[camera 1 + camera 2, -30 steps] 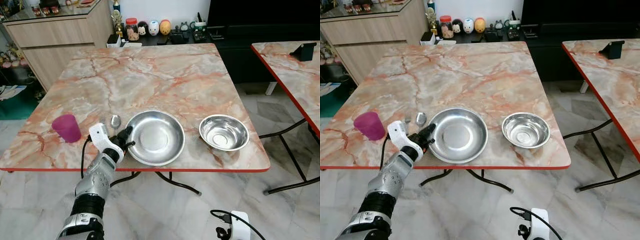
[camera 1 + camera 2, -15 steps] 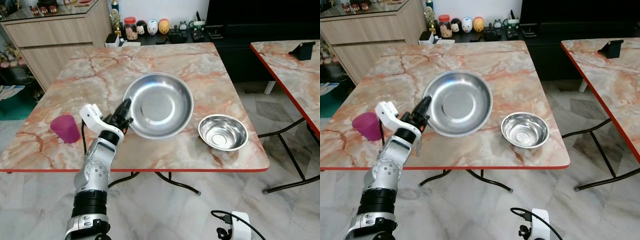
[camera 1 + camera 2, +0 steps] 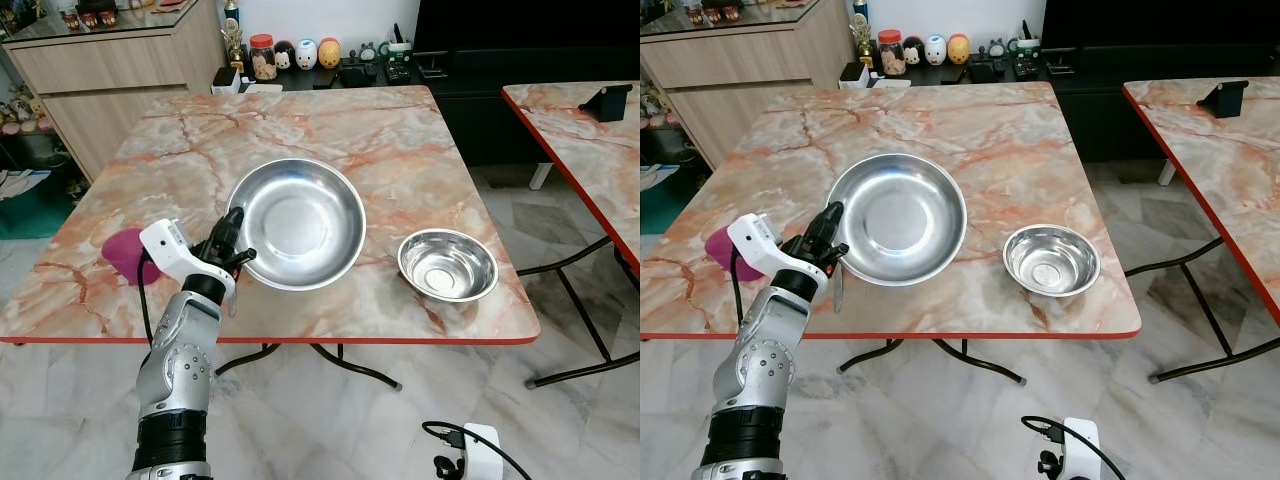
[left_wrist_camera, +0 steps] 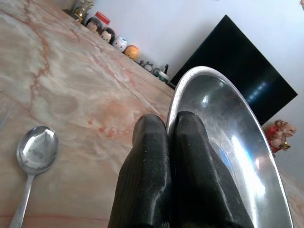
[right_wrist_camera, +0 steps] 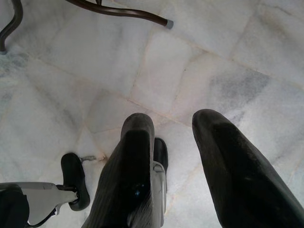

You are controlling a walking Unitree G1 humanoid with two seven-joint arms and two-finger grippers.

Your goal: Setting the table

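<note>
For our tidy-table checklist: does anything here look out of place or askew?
Yes: the large steel bowl hangs tilted above the table, pinched at its rim by the left gripper, not flat like the small bowl.

Left claw [image 3: 232,232] lifted big steel bowl [image 3: 297,222] off table, now tilted, carried left.
</note>
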